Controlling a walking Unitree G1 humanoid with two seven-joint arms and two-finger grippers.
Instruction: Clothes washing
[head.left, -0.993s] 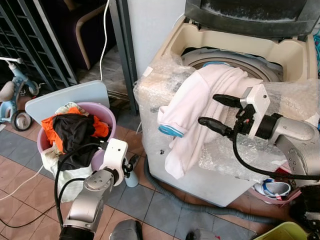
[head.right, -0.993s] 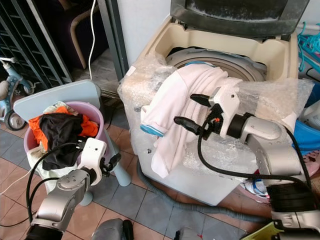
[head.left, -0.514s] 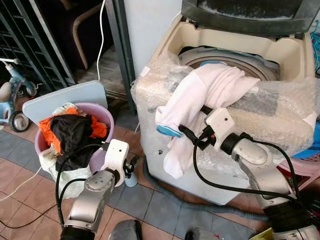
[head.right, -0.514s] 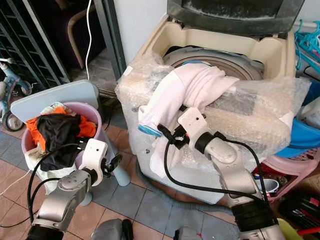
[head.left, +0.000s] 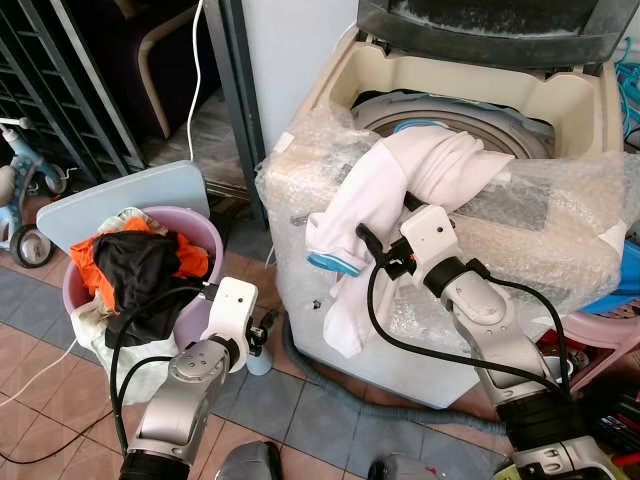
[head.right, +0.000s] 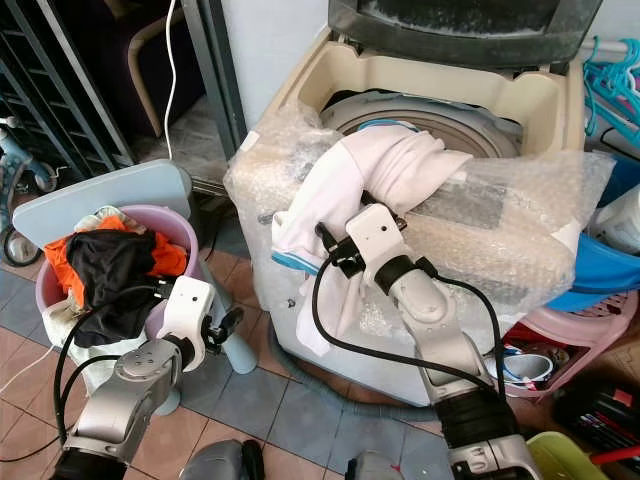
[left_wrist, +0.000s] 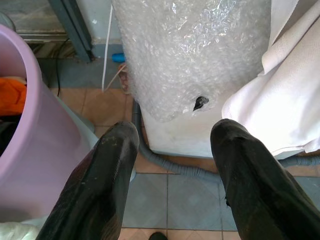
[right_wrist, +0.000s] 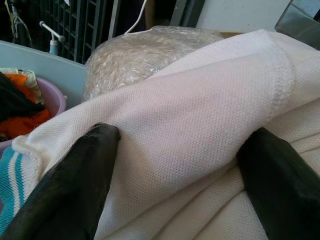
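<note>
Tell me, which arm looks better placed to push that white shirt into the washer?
The right. Its claw is open against the white shirt draped over the washer rim; the left claw hangs low, open, beside the purple basket.

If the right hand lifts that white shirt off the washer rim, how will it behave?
Probably floppy: the white shirt already drapes over the washing machine rim and hangs down its front. Likely light, being thin knit. The right hand, fingers spread against it, may bunch or drag it.

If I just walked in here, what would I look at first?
Probably the white shirt hanging over the front edge of the open washing machine, with the right gripper pushed into it, fingers spread. Next, the purple basket of orange and black clothes on the floor to the left.
</note>
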